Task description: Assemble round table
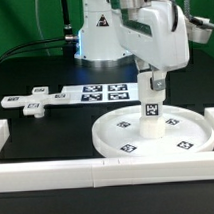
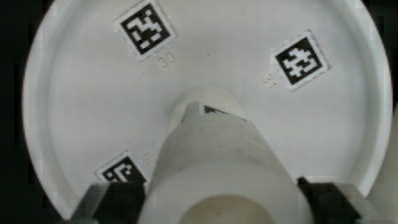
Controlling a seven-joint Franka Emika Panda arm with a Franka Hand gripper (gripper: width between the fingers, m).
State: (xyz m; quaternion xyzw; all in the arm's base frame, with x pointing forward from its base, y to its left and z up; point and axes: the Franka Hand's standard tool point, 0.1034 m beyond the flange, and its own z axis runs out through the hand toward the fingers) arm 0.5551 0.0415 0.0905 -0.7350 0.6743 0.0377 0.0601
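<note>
The large rimmed white disc lies on the black table at the exterior view's right, with several square tags on it. The short white cylinder leg stands upright at the disc's centre, a tag on its side. My gripper is shut on the leg's upper end. In the wrist view the leg runs down to the disc, with dark fingers on both sides of it. The small flat base piece lies at the exterior view's left.
The marker board lies behind the disc. White border rails run along the front and at the left and right edges. The robot's base stands at the back.
</note>
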